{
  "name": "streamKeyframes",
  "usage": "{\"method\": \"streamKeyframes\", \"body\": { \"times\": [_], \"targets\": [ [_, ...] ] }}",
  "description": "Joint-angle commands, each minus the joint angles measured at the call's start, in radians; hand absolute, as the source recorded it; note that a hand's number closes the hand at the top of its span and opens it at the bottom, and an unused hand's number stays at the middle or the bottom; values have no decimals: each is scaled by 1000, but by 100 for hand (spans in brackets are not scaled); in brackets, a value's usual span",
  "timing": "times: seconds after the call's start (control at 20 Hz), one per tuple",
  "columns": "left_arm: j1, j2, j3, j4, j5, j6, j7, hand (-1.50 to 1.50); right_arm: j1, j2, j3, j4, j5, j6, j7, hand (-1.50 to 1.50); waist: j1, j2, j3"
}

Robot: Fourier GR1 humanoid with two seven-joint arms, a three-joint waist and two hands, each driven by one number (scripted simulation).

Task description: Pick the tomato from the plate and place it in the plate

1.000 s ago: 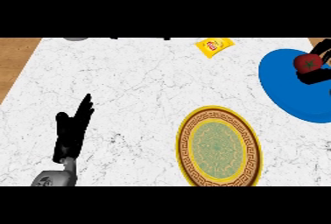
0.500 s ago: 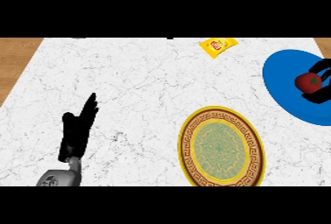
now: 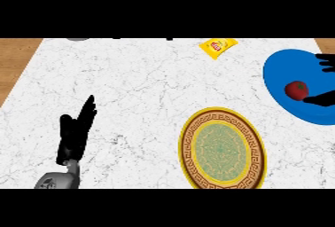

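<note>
My right hand (image 3: 322, 100) reaches in over the right side of the blue plate (image 3: 278, 71), spread wide, with dark fingers above the tomato (image 3: 296, 89) and another just beside it below. Most of the hand is cut off at the edge, so I can't be sure anything touches it. The tomato sits left of the blue plate's middle, small, round and glossy red; I judge it light, smooth-skinned and easily bruised, so I'd cup its widest part. Left of the blue plate lies the gold-rimmed plate (image 3: 188, 148), and far left my left hand (image 3: 75, 133) rests open.
</note>
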Motion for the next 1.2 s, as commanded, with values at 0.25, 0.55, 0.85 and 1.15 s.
{"method": "streamKeyframes", "body": {
  "times": [0.25,0.55,0.85,1.15],
  "targets": [
    [17,-27,-16,4,-10,13,-13,0,-7,-82,-265,40,-283,211,-116,-150,-5,1,-1],
    [20,-15,-9,-64,2,6,30,0,79,-98,-271,40,-302,305,-191,-150,11,2,1],
    [-5,-1,11,16,2,-13,-14,0,156,-75,-268,18,-316,337,-298,-150,1,2,0],
    [-31,-5,-4,-30,-7,-10,43,0,105,-46,-259,10,-310,247,-253,-150,16,6,1]
  ]
}}
